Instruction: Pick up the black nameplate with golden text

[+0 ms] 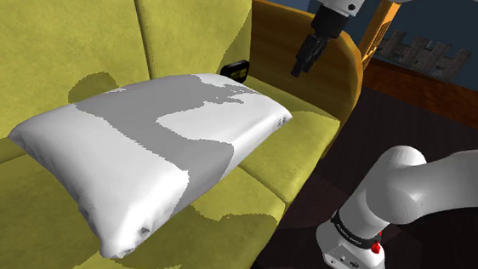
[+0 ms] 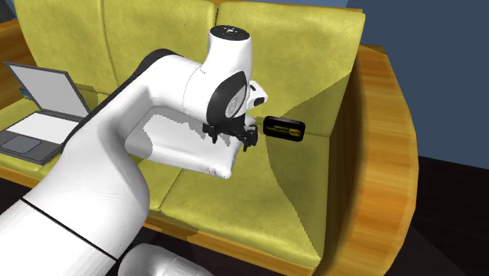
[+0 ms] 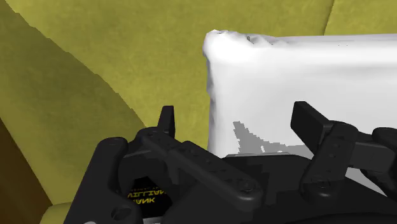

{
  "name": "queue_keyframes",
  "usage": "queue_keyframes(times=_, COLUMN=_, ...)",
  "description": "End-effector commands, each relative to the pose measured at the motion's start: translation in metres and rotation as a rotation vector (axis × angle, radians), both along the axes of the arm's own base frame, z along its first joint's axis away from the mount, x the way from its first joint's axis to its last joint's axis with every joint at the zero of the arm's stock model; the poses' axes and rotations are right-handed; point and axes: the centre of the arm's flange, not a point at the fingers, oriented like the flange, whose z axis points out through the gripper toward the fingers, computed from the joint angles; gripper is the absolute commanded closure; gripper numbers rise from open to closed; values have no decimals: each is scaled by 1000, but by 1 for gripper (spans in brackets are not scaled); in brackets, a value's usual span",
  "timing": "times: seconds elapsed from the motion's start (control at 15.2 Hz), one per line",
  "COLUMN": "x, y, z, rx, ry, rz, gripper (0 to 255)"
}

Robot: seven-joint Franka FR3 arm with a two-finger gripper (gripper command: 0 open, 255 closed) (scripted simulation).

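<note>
In the shoulder view, the all-black two-finger gripper (image 1: pixel 301 64) is seen hanging above the wooden armrest (image 1: pixel 343 59) of a yellow-green upholstered sofa (image 1: pixel 70 46). The small black rectangular nameplate (image 1: pixel 236 70) lies to its left on the seat at the backrest, just beyond the far corner of a large white pillow (image 1: pixel 145 152); its lettering cannot be made out there. In the second exterior view, the nameplate (image 2: pixel 284 128) is shown with golden text, near the gripper (image 2: pixel 231 139) on its right and apart from it, and an open grey laptop (image 2: pixel 39 110) is seen at the left. In the wrist view, the fingers (image 3: pixel 167 121) are held apart with nothing clasped, and the nameplate (image 3: pixel 145 196) is glimpsed beneath the gripper (image 3: pixel 238 124).
</note>
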Motion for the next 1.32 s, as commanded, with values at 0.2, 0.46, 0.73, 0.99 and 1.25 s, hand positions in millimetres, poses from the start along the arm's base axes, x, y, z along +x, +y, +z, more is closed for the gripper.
queue_keyframes(times=0.2, x=25, y=-30, z=-13, rx=-18, ry=-15, rz=169, gripper=0)
queue_keyframes(times=0.46, x=65, y=-63, z=-28, rx=-43, ry=-34, rz=394, gripper=0)
queue_keyframes(times=0.73, x=112, y=-87, z=-43, rx=-67, ry=-54, rz=619, gripper=0)
queue_keyframes(times=0.99, x=163, y=-99, z=-55, rx=-92, ry=-73, rz=843, gripper=0)
queue_keyframes(times=1.25, x=216, y=-101, z=-67, rx=-116, ry=-92, rz=1068, gripper=0)
